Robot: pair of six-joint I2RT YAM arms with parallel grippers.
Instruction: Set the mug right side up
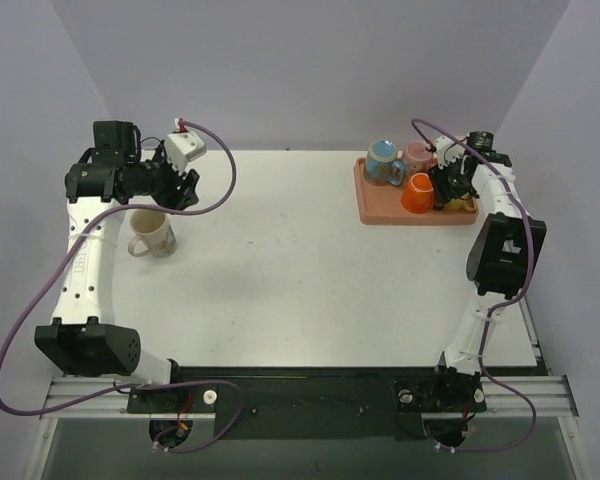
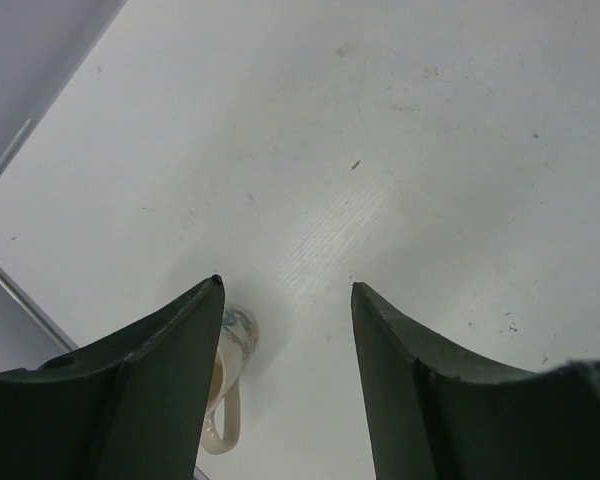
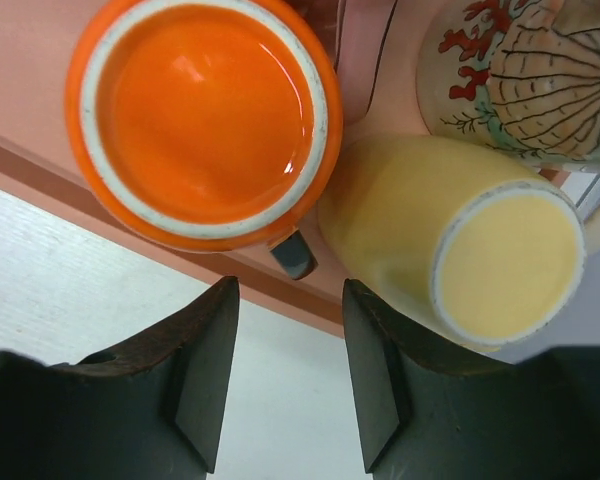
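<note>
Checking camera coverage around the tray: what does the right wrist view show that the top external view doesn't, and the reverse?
Only the right wrist: the yellow mug's pale base facing the camera, and the drawing on the shell-patterned mug. Only the top external: the cream mug on the table near the left gripper, and the blue mug on the tray. Both: the orange mug, the pink tray and the right gripper, open beside the orange mug.
</note>
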